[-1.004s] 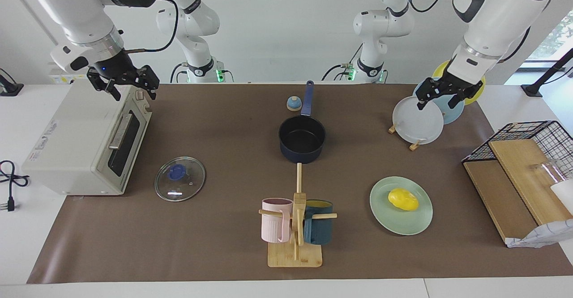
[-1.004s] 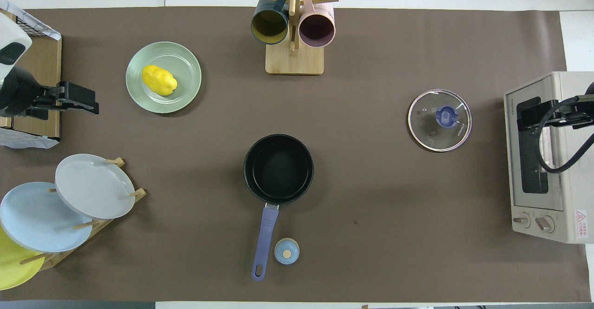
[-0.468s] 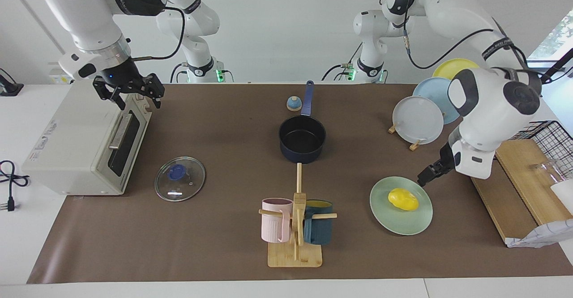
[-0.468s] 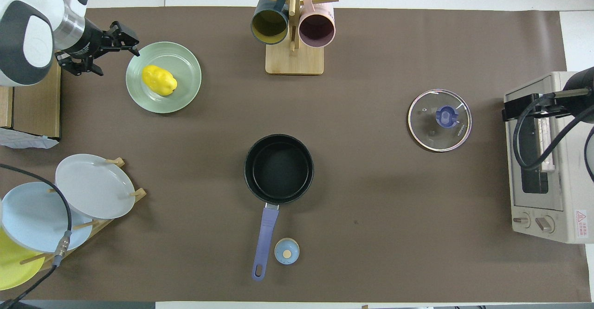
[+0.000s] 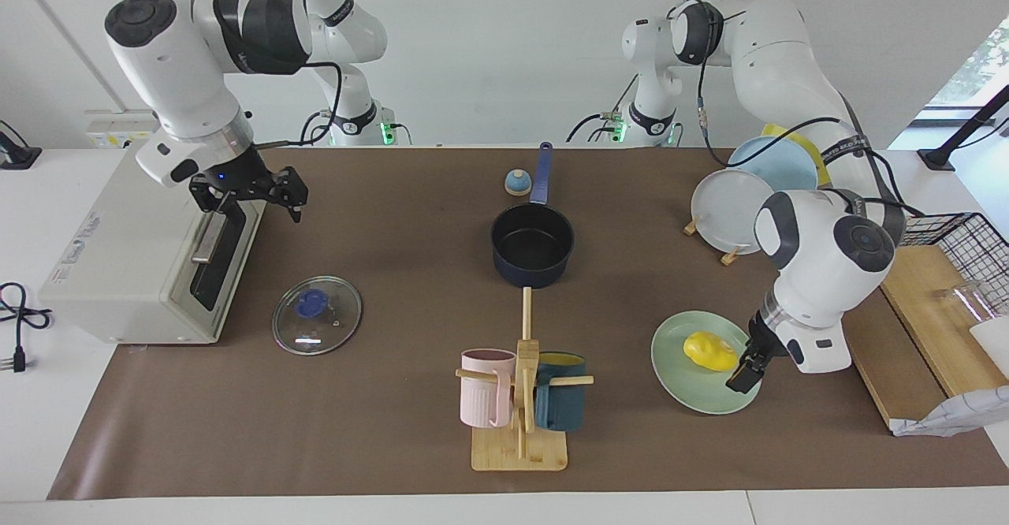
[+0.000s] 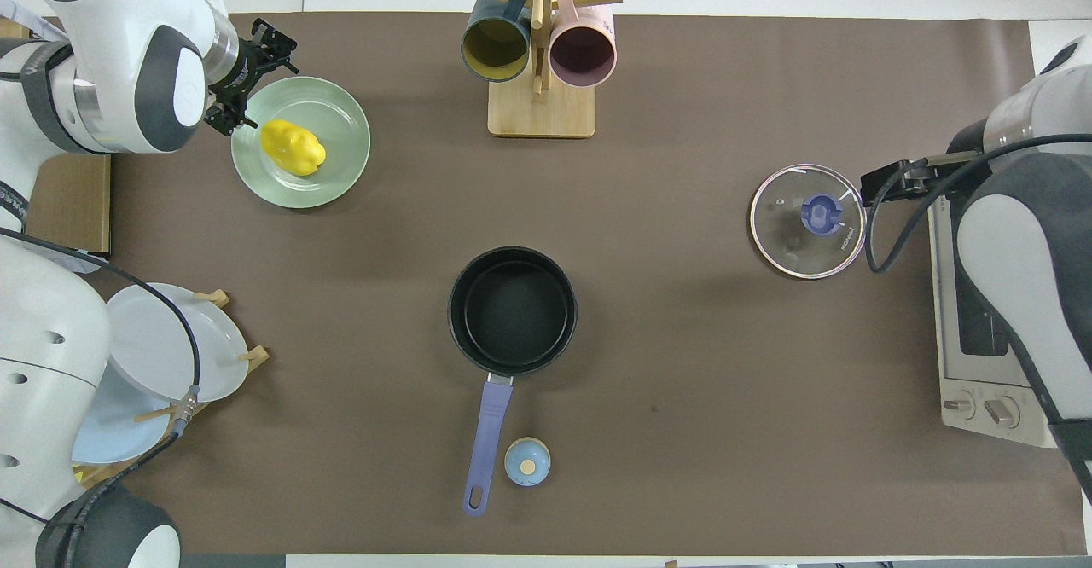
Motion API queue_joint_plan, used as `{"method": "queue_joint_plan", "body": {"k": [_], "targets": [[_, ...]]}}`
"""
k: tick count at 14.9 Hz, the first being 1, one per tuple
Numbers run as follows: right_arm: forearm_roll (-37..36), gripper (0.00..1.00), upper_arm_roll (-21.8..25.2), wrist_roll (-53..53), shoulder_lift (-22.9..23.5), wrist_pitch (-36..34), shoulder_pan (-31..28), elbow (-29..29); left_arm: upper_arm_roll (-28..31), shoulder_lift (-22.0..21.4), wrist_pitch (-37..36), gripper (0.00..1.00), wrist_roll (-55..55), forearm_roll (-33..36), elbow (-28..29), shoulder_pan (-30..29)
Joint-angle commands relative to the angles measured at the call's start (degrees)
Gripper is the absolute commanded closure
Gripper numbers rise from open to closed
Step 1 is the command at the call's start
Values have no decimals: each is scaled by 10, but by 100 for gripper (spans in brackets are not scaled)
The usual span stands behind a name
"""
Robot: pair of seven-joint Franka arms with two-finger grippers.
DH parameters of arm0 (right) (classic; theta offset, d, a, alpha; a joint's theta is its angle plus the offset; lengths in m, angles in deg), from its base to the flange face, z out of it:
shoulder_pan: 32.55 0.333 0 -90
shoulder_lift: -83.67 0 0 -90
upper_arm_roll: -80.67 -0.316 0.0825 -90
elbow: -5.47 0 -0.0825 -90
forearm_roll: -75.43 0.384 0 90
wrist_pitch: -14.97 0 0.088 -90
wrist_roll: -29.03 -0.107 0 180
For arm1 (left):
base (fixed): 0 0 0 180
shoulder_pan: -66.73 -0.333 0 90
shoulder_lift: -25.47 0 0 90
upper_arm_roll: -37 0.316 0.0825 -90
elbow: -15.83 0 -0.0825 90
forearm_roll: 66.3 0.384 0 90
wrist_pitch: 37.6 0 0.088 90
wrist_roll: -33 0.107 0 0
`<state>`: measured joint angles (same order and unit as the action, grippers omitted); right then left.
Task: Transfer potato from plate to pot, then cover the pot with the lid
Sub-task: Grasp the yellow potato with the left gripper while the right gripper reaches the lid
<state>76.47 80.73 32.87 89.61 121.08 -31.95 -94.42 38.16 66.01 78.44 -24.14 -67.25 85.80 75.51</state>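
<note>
The yellow potato (image 5: 707, 350) (image 6: 293, 147) lies on the mint-green plate (image 5: 694, 392) (image 6: 343, 116) toward the left arm's end of the table. My left gripper (image 5: 745, 371) (image 6: 254, 82) is open and low over the plate's rim, right beside the potato, holding nothing. The navy pot (image 5: 532, 245) (image 6: 512, 310) stands mid-table, its inside bare and its handle pointing toward the robots. The glass lid (image 5: 317, 314) (image 6: 808, 220) with its blue knob lies flat on the mat in front of the toaster oven. My right gripper (image 5: 251, 188) (image 6: 887, 182) hangs open over the oven's front edge, holding nothing.
A toaster oven (image 5: 134, 257) sits at the right arm's end. A wooden mug rack (image 5: 520, 399) with two mugs stands farther from the robots than the pot. A small blue dome (image 5: 516, 183) rests by the pot handle. Upright plates (image 5: 733, 210) and a wire basket (image 5: 946, 249) are near the left arm.
My left arm swung from high near the upright plates down to the mint plate's rim beside the potato. My right gripper drifted off the oven top toward the lid. Both stayed open.
</note>
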Motion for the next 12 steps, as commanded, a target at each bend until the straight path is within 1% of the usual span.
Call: {"method": "queue_joint_plan", "body": {"k": [1,4,6,7,9,12], "targets": [[12,0,0,51,10,63,-1,-39,14,-34,24,0,-34,22,69,7],[12,0,0,96,30,130,-1,-74,16,-49,16,1,-51,29,96,13],[12,0,0,106,21,175,11,-116,16,-49,17,1,-67,29,98,17],[12,0,0,109,20,187,15,-126,15,-49,17,1,-72,29,98,16],[13,0,0,131,30,193,15,-130,15,-55,25,1,-80,29,112,18],[12,0,0,136,43,202,15,-131,14,-71,72,1,-89,28,163,24]]}}
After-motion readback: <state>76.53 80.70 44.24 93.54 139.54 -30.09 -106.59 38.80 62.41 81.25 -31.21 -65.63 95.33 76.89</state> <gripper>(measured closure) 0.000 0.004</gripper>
